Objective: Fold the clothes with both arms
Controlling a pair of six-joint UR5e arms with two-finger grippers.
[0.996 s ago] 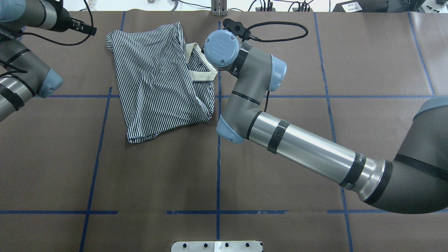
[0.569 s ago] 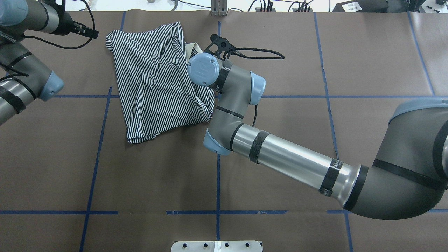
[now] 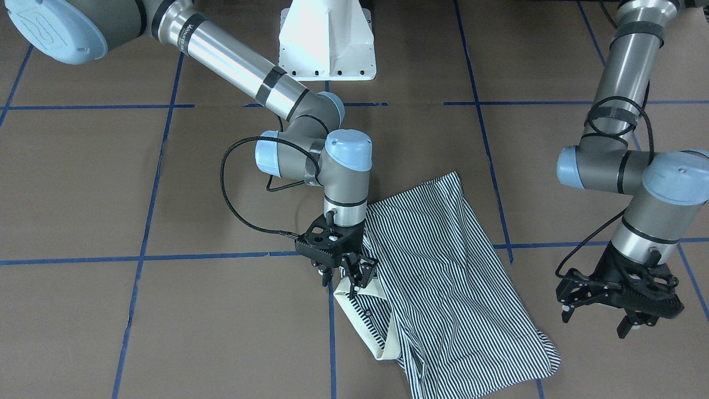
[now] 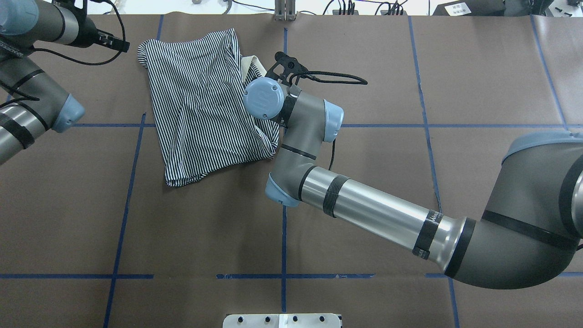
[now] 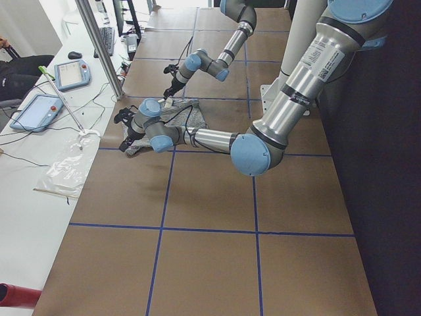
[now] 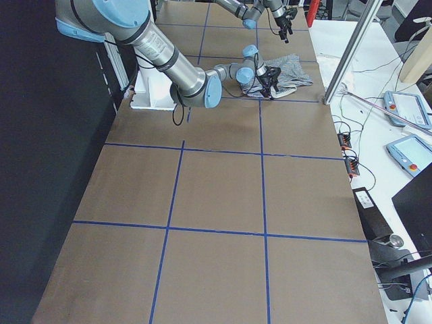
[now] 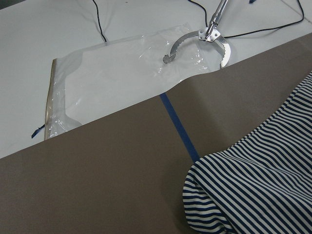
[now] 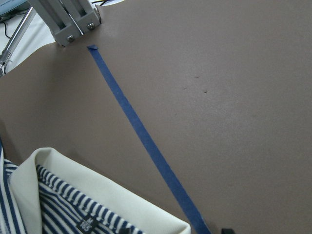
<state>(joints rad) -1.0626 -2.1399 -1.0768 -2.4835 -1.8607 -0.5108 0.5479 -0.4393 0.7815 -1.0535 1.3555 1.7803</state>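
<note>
The striped polo shirt (image 3: 443, 288) lies crumpled and partly folded on the brown table, its cream collar (image 3: 365, 321) turned toward the centre line. It also shows in the overhead view (image 4: 200, 100). My right gripper (image 3: 342, 277) points down at the collar's upper corner, its fingers apart and touching or just above the cloth. In the overhead view the wrist (image 4: 262, 98) hides it. The right wrist view shows the collar (image 8: 97, 195) lying flat. My left gripper (image 3: 595, 321) is open and empty, hovering beside the shirt's sleeve edge (image 7: 253, 195).
Blue tape lines (image 4: 284, 205) grid the brown table. The white pedestal base (image 3: 327, 39) stands at the robot's side. A clear plastic bag (image 7: 122, 83) and a metal post (image 8: 68, 19) sit past the table's far edge. The right arm's cable (image 3: 232, 194) loops beside its wrist.
My right wrist has mainly lowered toward the collar, then nearly stopped. The left arm has barely moved. The shirt lies as before.
</note>
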